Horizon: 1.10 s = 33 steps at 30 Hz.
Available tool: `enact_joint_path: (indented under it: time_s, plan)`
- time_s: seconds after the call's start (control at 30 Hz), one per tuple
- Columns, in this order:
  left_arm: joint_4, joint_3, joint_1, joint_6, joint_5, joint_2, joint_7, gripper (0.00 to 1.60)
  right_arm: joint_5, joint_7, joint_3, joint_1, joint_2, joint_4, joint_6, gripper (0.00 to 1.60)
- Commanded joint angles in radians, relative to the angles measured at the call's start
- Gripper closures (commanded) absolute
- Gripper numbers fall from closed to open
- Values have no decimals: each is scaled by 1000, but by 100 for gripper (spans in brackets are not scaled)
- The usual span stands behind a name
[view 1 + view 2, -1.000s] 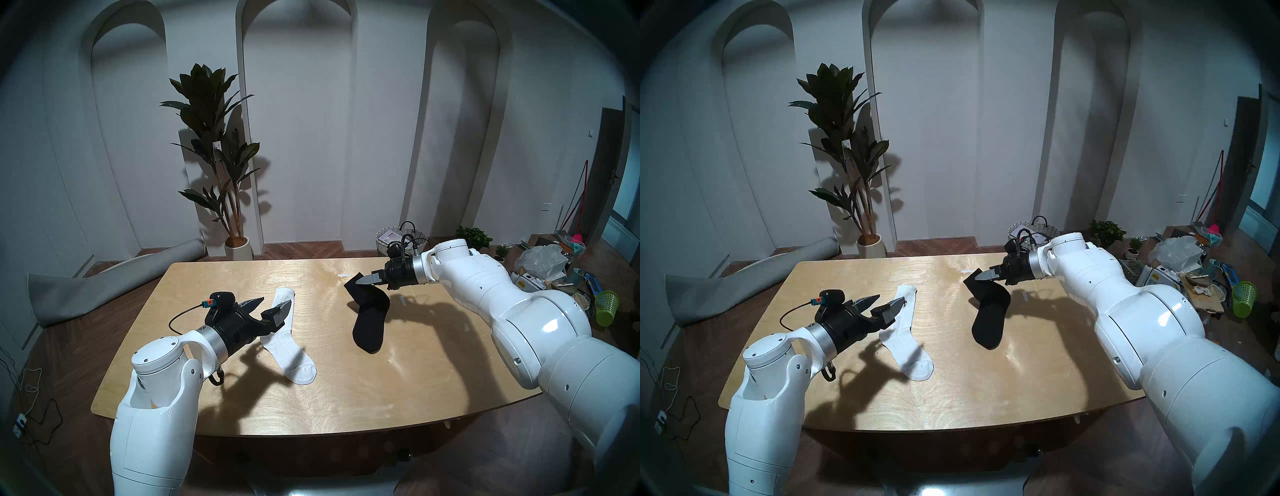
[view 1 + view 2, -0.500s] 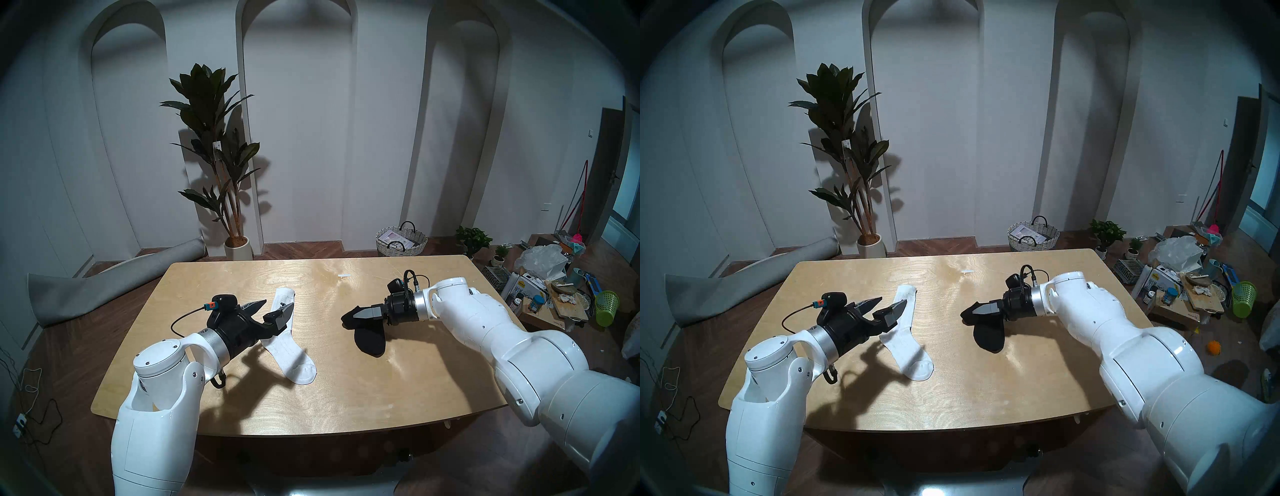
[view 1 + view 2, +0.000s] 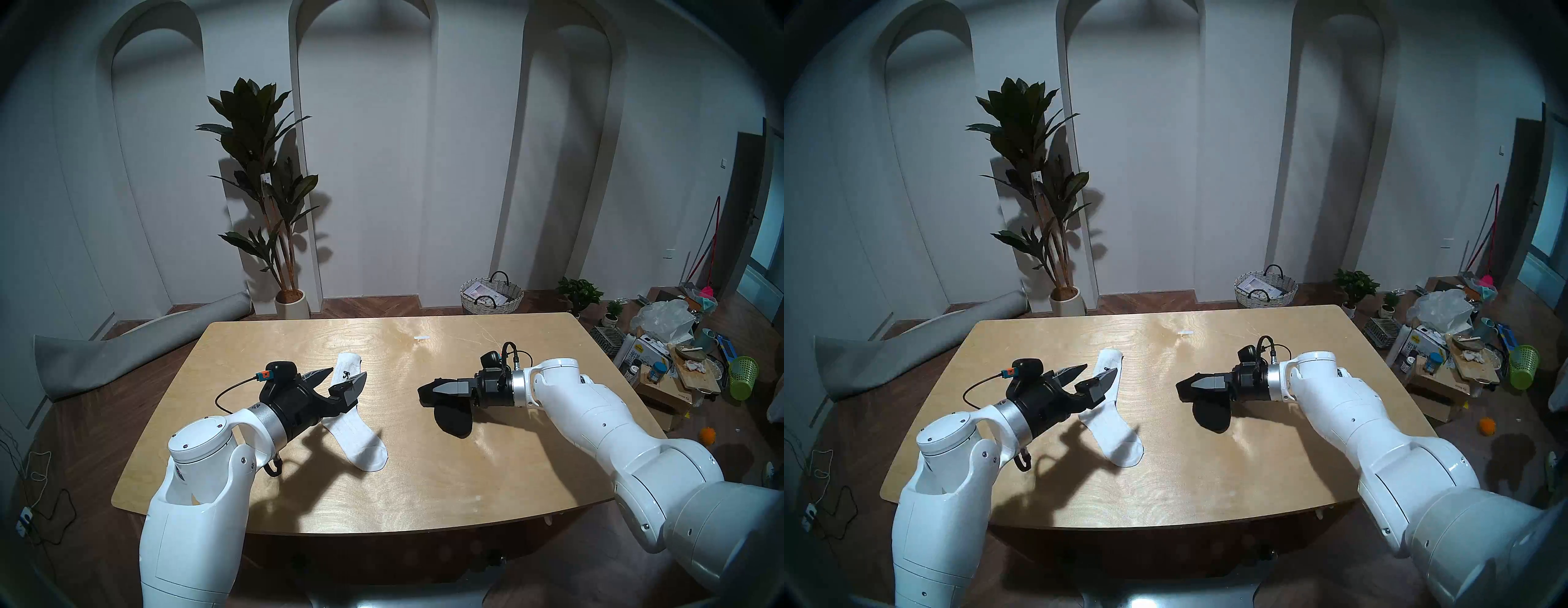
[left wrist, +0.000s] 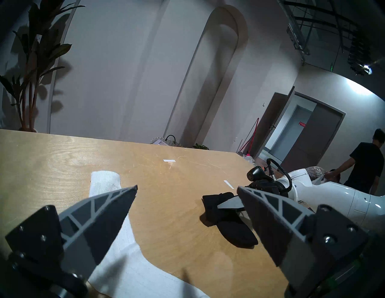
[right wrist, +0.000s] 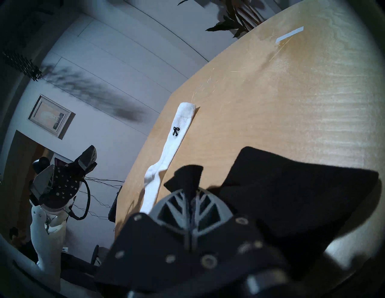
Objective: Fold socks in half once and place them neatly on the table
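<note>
Fabric of the black sock point(image 3: 452, 418) is pinched in my right gripper point(image 3: 437, 388), its cuff end doubled over the foot lying on the table point(image 3: 424, 488). My left gripper point(image 3: 344, 378) hangs spread wide above the flat white sock point(image 3: 360, 441), holding nothing.

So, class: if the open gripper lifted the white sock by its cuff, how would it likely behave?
The white sock would probably hang limp: it is thin knit lying flat on the table. The black sock already bends over itself in the right gripper. It likely weighs little and would not roll.
</note>
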Motion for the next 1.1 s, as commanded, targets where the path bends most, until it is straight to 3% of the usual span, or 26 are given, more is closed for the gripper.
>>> enact_joint_path:
  time_s: [0.0, 0.33, 0.5, 0.77, 1.07]
  plan:
    - [-16, -9, -8, -12, -5, -2, -3, 0, 43, 81, 24, -51, 59, -118, 31, 160]
    - [-17, -21, 2, -22, -17, -5, -8, 0, 86, 46, 68, -77, 126, -259, 47, 160]
    - [-17, -27, 12, -28, -22, -7, -13, 0, 84, 50, 55, -98, 158, -322, 44, 160]
    - [-18, -39, 33, -40, -30, -14, -20, 0, 51, 32, 34, -172, 227, -439, -48, 160]
    - [-16, -42, 38, -44, -33, -21, -22, 0, -80, -53, 34, -219, 282, -566, -212, 160]
